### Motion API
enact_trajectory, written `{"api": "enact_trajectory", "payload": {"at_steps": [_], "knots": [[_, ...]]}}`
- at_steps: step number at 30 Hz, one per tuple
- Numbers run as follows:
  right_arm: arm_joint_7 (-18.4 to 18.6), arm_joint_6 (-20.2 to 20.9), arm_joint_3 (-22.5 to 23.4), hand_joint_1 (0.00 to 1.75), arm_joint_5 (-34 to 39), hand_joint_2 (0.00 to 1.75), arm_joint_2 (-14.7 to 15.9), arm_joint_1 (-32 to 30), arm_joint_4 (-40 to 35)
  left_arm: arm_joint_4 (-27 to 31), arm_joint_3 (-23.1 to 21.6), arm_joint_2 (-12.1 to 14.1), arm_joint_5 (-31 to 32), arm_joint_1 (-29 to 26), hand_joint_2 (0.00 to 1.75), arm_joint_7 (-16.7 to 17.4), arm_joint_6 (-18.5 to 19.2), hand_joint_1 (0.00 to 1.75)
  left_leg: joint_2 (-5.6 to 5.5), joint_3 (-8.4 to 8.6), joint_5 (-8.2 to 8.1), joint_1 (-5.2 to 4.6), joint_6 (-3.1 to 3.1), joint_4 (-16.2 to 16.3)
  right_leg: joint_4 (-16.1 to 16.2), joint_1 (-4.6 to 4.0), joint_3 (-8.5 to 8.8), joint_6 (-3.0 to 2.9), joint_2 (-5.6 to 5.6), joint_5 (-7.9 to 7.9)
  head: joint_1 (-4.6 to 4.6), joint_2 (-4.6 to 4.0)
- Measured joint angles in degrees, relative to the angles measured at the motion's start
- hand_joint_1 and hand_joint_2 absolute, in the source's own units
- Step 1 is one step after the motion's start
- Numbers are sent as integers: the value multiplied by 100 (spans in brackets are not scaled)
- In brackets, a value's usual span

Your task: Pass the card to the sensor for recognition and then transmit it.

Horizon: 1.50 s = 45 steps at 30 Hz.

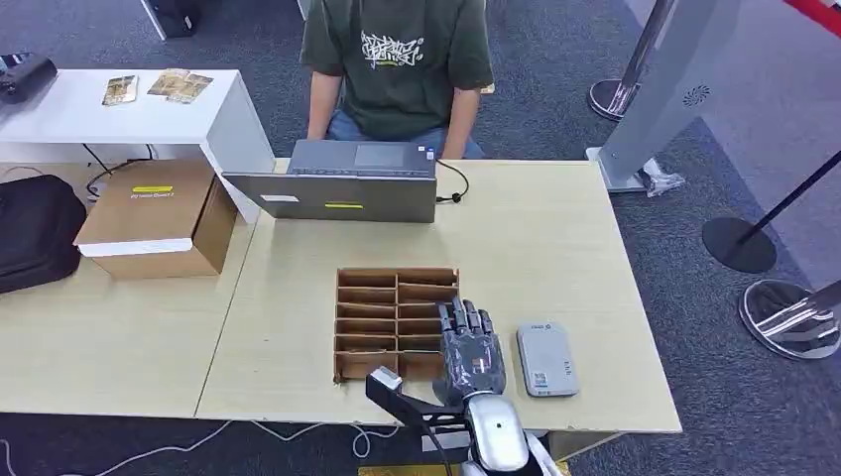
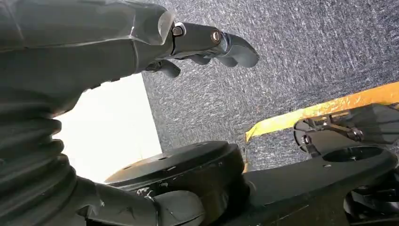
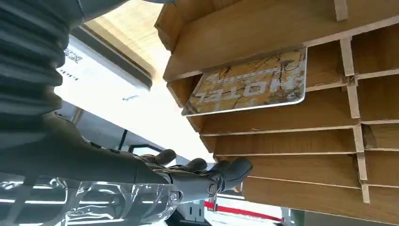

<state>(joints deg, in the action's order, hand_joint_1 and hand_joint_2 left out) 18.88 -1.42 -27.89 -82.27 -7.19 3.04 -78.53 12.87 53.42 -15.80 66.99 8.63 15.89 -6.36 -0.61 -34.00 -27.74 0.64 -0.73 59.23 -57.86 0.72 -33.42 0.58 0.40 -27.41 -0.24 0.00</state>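
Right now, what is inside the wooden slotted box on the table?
The right wrist view shows one card marked HOTEL standing in a slot of the wooden box. The right hand covers part of the box, so those slots stay unseen.

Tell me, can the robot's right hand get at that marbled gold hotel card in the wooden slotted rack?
Probably yes: the right hand hovers over the wooden slotted rack, fingers apart and empty, and the marbled gold hotel card stands uncovered in its slot.

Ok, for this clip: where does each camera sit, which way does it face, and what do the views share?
Head view: high on the body, facing forward and down at the table; right hand over the cardboard organizer, beside the card reader.
Left wrist view: behind the left hand, facing carpet.
Right wrist view: behind the right hand, facing a hotel card in the organizer.
Shared: head and right wrist views both show the organizer.
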Motion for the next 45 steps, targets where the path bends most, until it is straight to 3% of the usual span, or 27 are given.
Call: {"api": "enact_trajectory", "payload": {"at_steps": [12,45], "knots": [[26,-271,-24,0,-125,175,35,-57,-387,0,0,7,7,-10,175,-33,2,0,0,0,0,0,0,0,0,0,0,0,0,0,0,0],[-77,-175,-66,0,2,175,42,-49,-323,0,0,7,39,-4,175,-28,4,0,0,0,0,0,0,0,0,0,0,0,0,0,0,0]]}}
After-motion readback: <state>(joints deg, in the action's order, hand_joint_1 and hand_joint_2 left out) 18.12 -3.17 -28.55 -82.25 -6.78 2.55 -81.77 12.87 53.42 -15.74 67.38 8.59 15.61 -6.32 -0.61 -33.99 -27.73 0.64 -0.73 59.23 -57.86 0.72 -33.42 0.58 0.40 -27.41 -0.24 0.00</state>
